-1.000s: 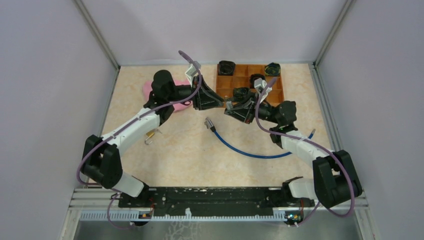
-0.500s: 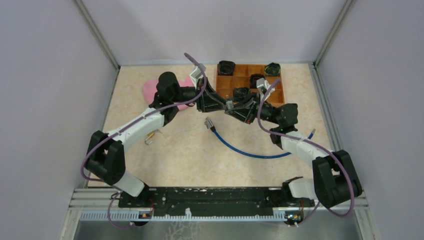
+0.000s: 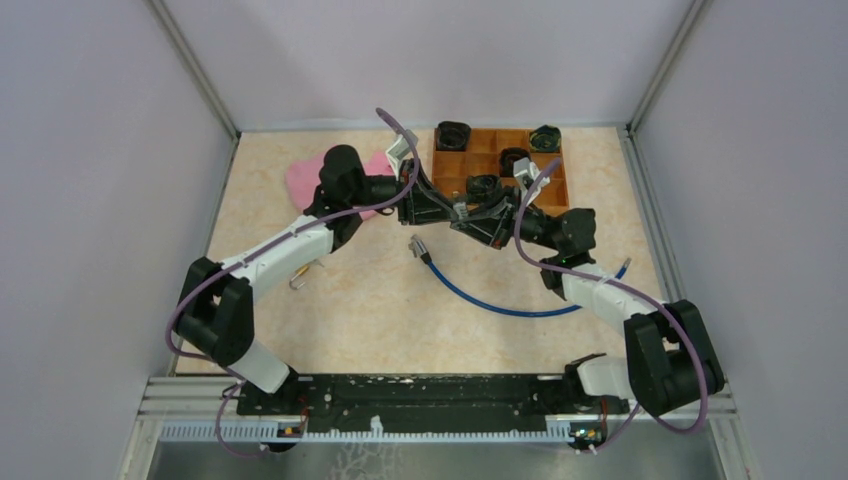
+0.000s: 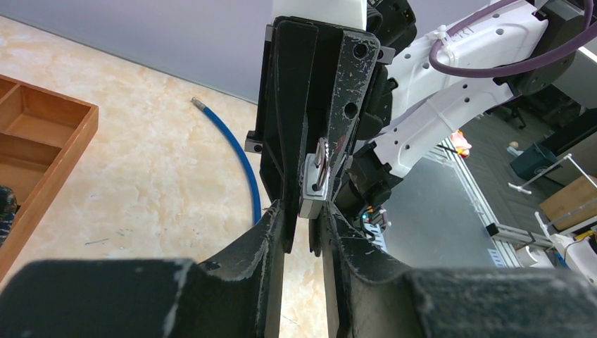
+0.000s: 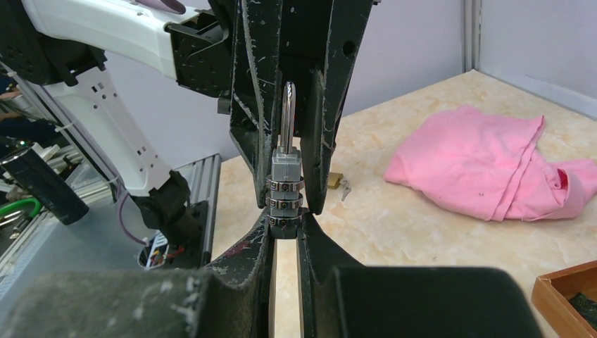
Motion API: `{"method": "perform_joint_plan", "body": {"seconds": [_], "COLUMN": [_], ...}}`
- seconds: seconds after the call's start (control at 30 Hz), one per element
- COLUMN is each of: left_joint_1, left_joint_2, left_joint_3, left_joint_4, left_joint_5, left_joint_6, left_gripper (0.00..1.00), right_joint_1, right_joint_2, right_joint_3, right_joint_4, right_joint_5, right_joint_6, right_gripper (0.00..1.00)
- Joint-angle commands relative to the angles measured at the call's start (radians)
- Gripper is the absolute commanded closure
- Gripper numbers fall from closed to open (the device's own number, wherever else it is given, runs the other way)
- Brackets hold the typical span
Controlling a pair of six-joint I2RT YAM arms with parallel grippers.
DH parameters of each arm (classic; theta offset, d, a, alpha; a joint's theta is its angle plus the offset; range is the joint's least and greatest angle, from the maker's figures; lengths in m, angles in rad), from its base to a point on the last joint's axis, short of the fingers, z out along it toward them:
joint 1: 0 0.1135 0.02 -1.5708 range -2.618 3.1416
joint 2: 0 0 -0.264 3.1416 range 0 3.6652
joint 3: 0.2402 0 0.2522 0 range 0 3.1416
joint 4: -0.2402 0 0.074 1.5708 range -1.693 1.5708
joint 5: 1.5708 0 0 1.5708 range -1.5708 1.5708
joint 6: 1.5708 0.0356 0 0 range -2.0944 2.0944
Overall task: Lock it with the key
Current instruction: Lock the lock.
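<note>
My right gripper (image 5: 286, 224) is clamped on the silver padlock (image 5: 284, 169), long axis straight away from it, shackle end between the left gripper (image 4: 303, 215) and its narrowly parted jaws, no pinch I can see. Farther off on the table (image 5: 422, 232), a small brass piece (image 5: 336, 182), maybe the key.

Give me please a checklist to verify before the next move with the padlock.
1. Right gripper holds the padlock: ok, clamped on its lower end.
2. Left gripper lined up with the padlock: ok, one finger on each side.
3. Left gripper firmly closed on it: cannot tell.
4. Shackle pushed in: cannot tell, seen edge-on.
5. Key in a gripper: not ok, none shows in either one.
6. Small brass lock out of the way: ok, it lies on the table, apart from both grippers.
</note>
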Motion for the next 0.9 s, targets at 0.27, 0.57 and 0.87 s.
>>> {"method": "perform_joint_plan", "body": {"seconds": [0.27, 0.57, 0.87], "left_joint_1": [-0.006, -0.006, -0.009], "left_joint_2": [0.005, -0.001, 0.005], "left_joint_3": [0.024, 0.007, 0.006], "left_joint_4": [0.062, 0.063, 0.059], "left_joint_5": [0.013, 0.013, 0.016], "left_joint_6": [-0.032, -0.020, -0.008], "left_gripper": [0.67, 0.74, 0.90], "right_joint_1": [0.003, 0.005, 0.011], "right_joint_2": [-0.030, -0.033, -0.027], "right_joint_3": [-0.004, -0.004, -0.007], "right_joint_4": [0.023, 0.018, 0.013], "right_joint_5": [-0.010, -0.013, -0.006], "right_joint_6": [-0.053, -0.058, -0.068], "right_gripper": [1.00, 1.00, 1.00]}}
